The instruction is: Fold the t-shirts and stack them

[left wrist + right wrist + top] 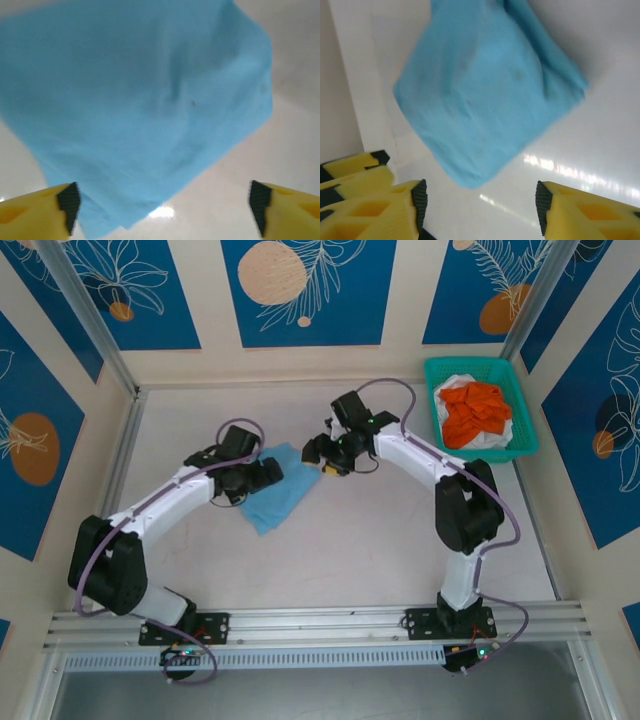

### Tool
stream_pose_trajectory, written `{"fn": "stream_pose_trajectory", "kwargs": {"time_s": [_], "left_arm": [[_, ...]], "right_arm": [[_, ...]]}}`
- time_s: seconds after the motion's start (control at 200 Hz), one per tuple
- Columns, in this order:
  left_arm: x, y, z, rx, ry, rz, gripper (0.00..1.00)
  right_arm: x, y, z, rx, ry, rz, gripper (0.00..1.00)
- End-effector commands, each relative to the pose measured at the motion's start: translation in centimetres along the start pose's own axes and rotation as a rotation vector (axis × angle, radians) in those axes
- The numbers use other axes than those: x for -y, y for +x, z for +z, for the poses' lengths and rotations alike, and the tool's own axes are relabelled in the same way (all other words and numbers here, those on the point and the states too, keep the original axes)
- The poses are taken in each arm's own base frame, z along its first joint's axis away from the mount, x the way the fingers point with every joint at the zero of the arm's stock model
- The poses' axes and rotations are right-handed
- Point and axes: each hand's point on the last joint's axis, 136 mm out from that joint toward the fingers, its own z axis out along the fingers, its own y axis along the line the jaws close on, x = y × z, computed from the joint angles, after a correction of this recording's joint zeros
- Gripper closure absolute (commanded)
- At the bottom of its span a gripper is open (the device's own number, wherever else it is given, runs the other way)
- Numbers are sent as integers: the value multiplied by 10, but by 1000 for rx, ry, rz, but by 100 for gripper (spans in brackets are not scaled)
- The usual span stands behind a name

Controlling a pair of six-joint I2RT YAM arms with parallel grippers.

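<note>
Both claws stand wide with nothing between their yellow fingers (30,215). The left gripper (165,212) hangs over the near edge of the folded light blue cloth t-shirt (283,495). The right gripper (480,205) hovers just off that shirt's corner, above the bare white tabletop (380,540).

In the overhead view the blue shirt lies as a small, roughly square packet a little left of the middle of the frame, between the two wrists. The crumpled bright orange t-shirt (475,410) sits on the white t-shirt (456,382) inside the teal plastic lattice basket (470,363) at the upper right.

Standing here, my worry is the fold itself. It looks soft and puffy rather than pressed flat. A pad dragging across it as either arm lifts away could snag a layer and pull the packet open. The left claw seems the likelier culprit, since cloth lies right beside one black pad (69,202).

The basket is the other risk. The orange and white shirts are bunched together, so one pinch might haul out both, or catch the lattice wall.
</note>
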Motion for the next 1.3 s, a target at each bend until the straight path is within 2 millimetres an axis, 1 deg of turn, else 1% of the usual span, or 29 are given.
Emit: {"fn": "stream_pose_trajectory", "kwargs": {"time_s": [0.0, 0.055, 0.125, 0.195, 0.235, 0.285, 0.33, 0.41, 0.475, 0.57, 0.63, 0.67, 0.745, 0.82, 0.88, 0.935, 0.96, 1.055, 1.105, 1.155, 1.225, 1.295], "left_arm": [[-5, 17, 15, -76, -27, 5, 4], [-14, 19, 13, -70, -57, 37, 0], [-26, 20, 8, -71, -81, 64, 0], [-43, 21, 7, -109, -80, 9, 0], [-51, 22, 12, -144, -48, -52, 0], [-54, 22, 19, -178, 14, -103, 0], [-54, 20, 26, -196, 54, -98, 0], [-55, 14, 38, -232, 50, -67, 0], [-58, 12, 49, -259, 24, -62, 3], [-49, 3, 66, -262, 53, -69, 13], [-55, -5, 76, -250, 5, -69, 20], [-61, -11, 83, -240, -28, -75, 28], [-72, -28, 90, -203, -74, -95, 50], [-85, -51, 91, -156, -126, -118, 66], [-90, -76, 91, -120, -154, -91, 72], [-91, -101, 91, -101, -180, -32, 78], [-92, -110, 92, -106, -196, -1, 82], [-93, -155, 91, -97, -231, 114, 97], [-93, -179, 91, -99, -224, 165, 98], [-99, -200, 90, -97, -234, 197, 100], [-113, -229, 92, -70, -231, 196, 100], [-127, -254, 94, -46, -225, 176, 100]], "right_arm": [[3, 17, -28, 41, 1, 11, 30], [7, 28, -40, 45, 3, -1, 27], [12, 41, -53, 40, -12, -19, 26], [20, 52, -65, 40, -22, -31, 25], [24, 59, -71, 34, -35, -26, 24], [27, 67, -76, 22, -67, -24, 24], [31, 74, -81, 18, -85, -27, 23], [35, 84, -84, 12, -119, -36, 23], [38, 90, -86, 5, -141, -22, 23], [43, 96, -88, -8, -149, -5, 23], [45, 98, -90, -9, -148, 0, 23], [48, 99, -91, -8, -144, 4, 23], [51, 99, -93, -6, -132, 21, 23], [54, 99, -101, -4, -114, 48, 23], [55, 98, -108, 16, -97, 41, 23], [57, 97, -114, 31, -78, 44, 23], [59, 96, -117, 38, -70, 49, 23], [66, 98, -126, 43, -28, 97, 23], [71, 99, -131, 47, -3, 127, 23], [75, 101, -138, 49, 26, 159, 24], [78, 104, -149, 55, 68, 191, 24], [81, 105, -160, 70, 103, 219, 24]]}}
